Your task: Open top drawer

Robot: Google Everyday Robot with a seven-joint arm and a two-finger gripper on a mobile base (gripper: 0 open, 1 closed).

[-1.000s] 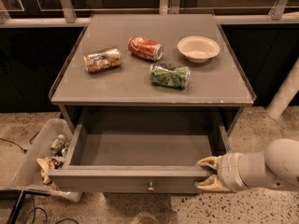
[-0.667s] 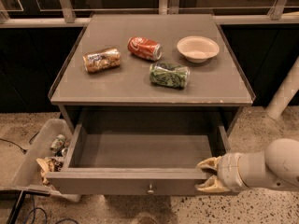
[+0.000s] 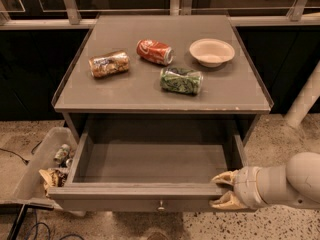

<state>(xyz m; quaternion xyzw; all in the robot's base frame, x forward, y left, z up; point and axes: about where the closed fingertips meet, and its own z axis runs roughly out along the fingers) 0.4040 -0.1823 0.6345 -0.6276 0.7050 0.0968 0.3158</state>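
The top drawer (image 3: 150, 161) of the grey cabinet stands pulled far out toward me, its plain grey box empty inside. A small round metal knob (image 3: 161, 203) shows at the centre of its front panel. My gripper (image 3: 223, 191) is at the drawer's front right corner, its tan fingers (image 3: 225, 178) spread above and below the front edge there. The white arm (image 3: 290, 180) reaches in from the right.
On the cabinet top (image 3: 165, 91) lie a brown can (image 3: 109, 64), a red can (image 3: 155, 52), a green can (image 3: 181, 80) and a white bowl (image 3: 212, 51). A clear bin (image 3: 45, 169) with trash sits on the floor at the left. Cables (image 3: 30, 229) trail at the bottom left.
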